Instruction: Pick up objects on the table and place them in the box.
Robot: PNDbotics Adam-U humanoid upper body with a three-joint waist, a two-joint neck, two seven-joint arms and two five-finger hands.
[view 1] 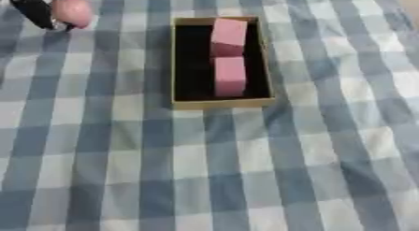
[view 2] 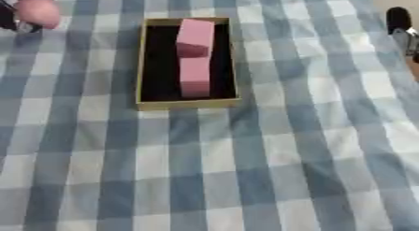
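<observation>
While the left hand (view 1: 37, 10) at eleven o'clock curled round a pink ball (view 1: 72, 11), which looked light, smooth and likely to roll, the box (view 1: 182, 66) already held two pink blocks (view 1: 229, 75).

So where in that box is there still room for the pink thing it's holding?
The box has a bare black strip along its left side; two pink blocks stand just right of its middle, end to end. The left robot hand holds a pink round object at upper left. The checked cloth nearer is bare.
</observation>
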